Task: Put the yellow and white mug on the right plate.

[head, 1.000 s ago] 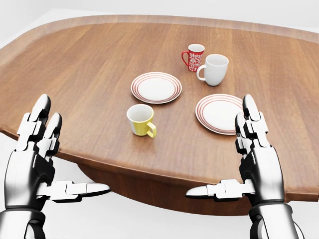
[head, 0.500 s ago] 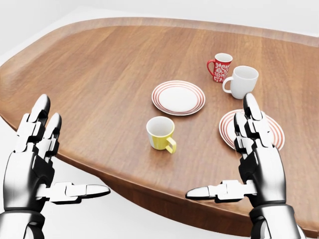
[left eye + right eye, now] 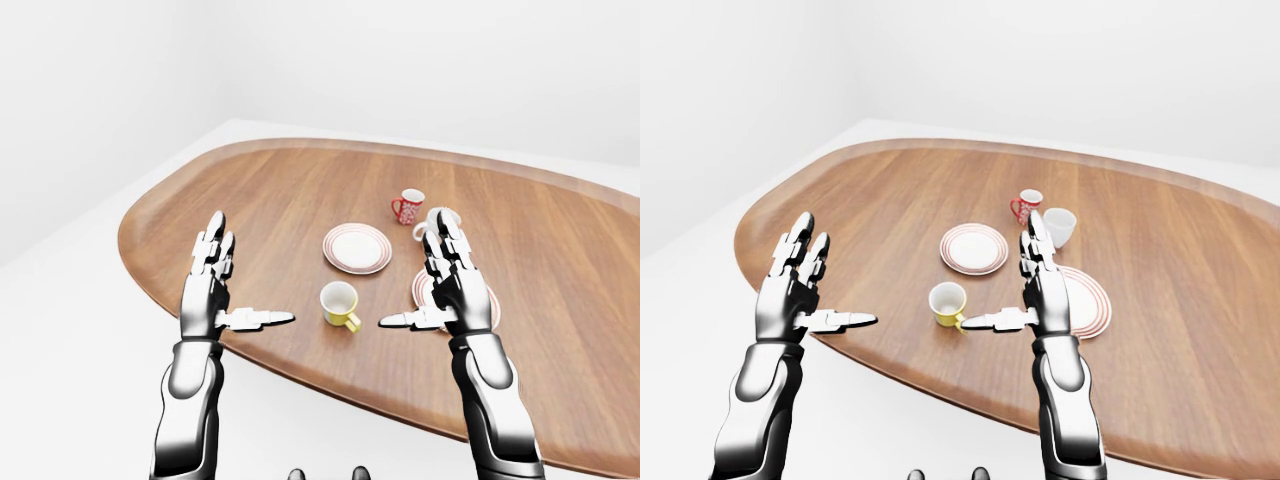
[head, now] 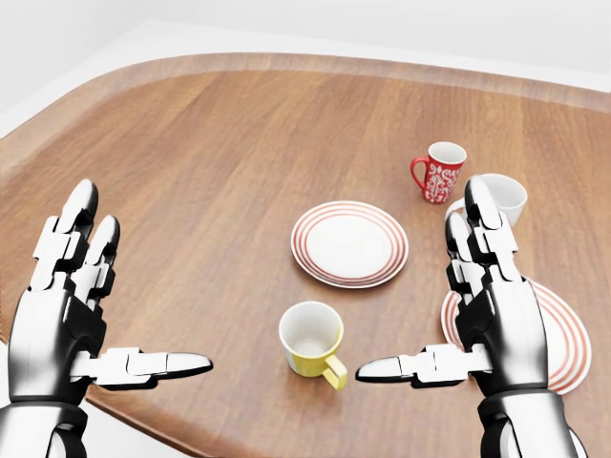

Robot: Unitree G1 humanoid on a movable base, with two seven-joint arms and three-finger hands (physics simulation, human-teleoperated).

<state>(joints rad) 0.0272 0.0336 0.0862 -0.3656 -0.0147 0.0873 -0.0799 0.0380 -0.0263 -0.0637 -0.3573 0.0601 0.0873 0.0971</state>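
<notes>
right plate point(image 4: 563, 348) partly behind right hand point(image 4: 477, 315)

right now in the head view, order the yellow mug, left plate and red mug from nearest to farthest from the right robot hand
1. Yellow mug, just left of the right robot hand, low in the view.
2. Left plate, up and left of it.
3. Red mug, near the top, above the fingertips.

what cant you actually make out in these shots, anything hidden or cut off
- Right plate: in the head view the right hand covers its left part.
- White mug: head view, partly behind the same hand's fingertips; handle partly hidden.
- Red and white mug: pattern too small to read.
- Yellow and white mug: the side facing away is unseen.
- Table: cut off by the right edge in the left-eye view.
</notes>
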